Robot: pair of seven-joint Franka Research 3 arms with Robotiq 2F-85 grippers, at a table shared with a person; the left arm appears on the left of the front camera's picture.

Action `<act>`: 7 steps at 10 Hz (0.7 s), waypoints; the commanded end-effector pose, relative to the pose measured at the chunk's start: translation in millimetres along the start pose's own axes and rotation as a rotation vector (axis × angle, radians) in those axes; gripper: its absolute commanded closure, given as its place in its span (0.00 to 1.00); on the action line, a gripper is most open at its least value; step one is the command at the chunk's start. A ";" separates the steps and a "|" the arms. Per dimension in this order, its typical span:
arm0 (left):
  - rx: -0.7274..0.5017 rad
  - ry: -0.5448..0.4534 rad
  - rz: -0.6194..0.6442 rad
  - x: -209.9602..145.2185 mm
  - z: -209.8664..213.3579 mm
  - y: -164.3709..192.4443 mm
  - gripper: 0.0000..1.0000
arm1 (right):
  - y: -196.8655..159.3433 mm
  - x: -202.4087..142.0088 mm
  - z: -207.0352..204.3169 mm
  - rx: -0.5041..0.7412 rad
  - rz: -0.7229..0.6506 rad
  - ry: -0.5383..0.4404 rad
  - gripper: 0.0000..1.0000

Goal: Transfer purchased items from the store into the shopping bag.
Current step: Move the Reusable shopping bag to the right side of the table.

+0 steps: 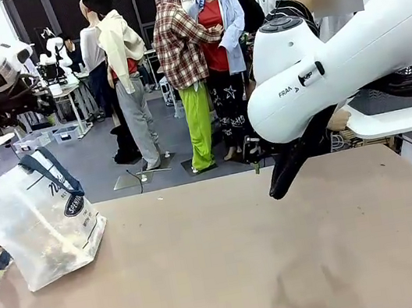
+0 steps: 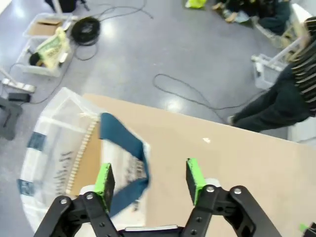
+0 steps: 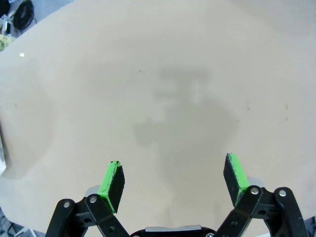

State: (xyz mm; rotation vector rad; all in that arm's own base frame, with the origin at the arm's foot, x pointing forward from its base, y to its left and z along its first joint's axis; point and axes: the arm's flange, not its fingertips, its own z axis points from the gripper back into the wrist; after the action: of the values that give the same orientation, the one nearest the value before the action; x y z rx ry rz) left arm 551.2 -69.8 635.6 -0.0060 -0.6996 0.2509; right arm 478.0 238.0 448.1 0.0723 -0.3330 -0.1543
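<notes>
Shopping bag (image 1: 39, 221) on tan table (image 1: 247, 258) (grey floor beyond) | left claw (image 2: 150, 180) spread | right claw (image 3: 173, 180) spread

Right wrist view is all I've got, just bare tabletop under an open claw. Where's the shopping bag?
Observer: The shopping bag stands at the table's left edge in the front view.
Operator: Left claw holding it?
Observer: No. The left claw hangs open above the bag, a blue strap handle lying loose below its pads.
Operator: Anything in the bag?
Observer: Something pale shows through the plastic; I can't tell what.
</notes>
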 end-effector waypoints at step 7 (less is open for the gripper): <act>-0.335 0.243 -0.213 -153.5 -44.7 -86.6 0.00 | 0.4 -0.4 -0.5 0.000 -0.003 0.000 0.00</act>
State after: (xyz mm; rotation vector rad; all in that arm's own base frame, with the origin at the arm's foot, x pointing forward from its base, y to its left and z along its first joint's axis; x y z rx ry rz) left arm 487.4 -195.9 511.7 -0.2549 -0.5046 -0.0325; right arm 478.2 237.4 448.2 0.0722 -0.3332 -0.1555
